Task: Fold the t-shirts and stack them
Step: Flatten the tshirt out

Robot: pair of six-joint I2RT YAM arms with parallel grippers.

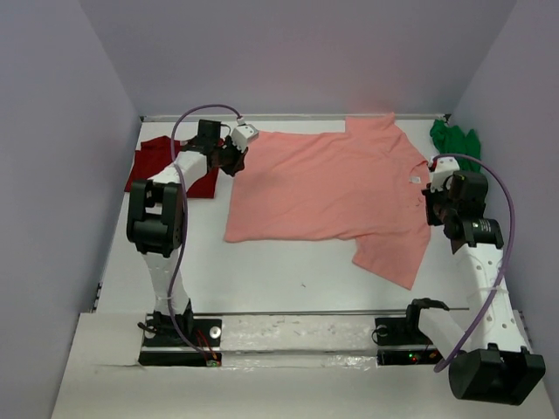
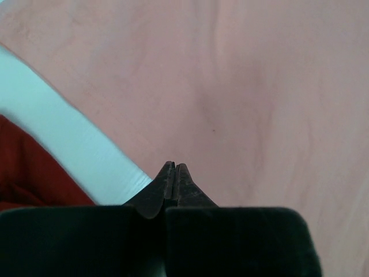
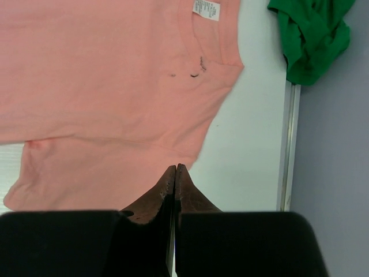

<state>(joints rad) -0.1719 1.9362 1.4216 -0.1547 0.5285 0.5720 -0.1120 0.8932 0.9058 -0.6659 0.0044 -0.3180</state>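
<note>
On the pink shirt [image 3: 104, 75], at the neckline, a small white label [image 3: 206, 8] is seen with rows of fine print that is too small to be read. Just below the collar, a few short dark marks [image 3: 196, 68] are seen; no word can be made out in them.

The pink shirt is spread flat across the middle of the table [image 1: 288, 279], with its neck turned to the right. The red shirt [image 1: 162, 161] is laid at the far left and is partly hidden behind the left arm. The green shirt [image 1: 454, 140] is bunched in the far right corner against the wall [image 3: 334, 144], and its top is cut off in the right wrist view.

The left gripper [image 2: 174, 167] is closed, tip against tip, at the pink shirt's left edge. The right gripper [image 3: 175, 168] is likewise closed at the shirt's right edge, below the collar. No cloth is pinched by either.

A narrow strip of bare table is left between the red shirt and the pink one. A wider bare band is left between the pink shirt and the arm bases. A thin rail [image 3: 288, 144] is seen along the table's right edge, under the green shirt.
</note>
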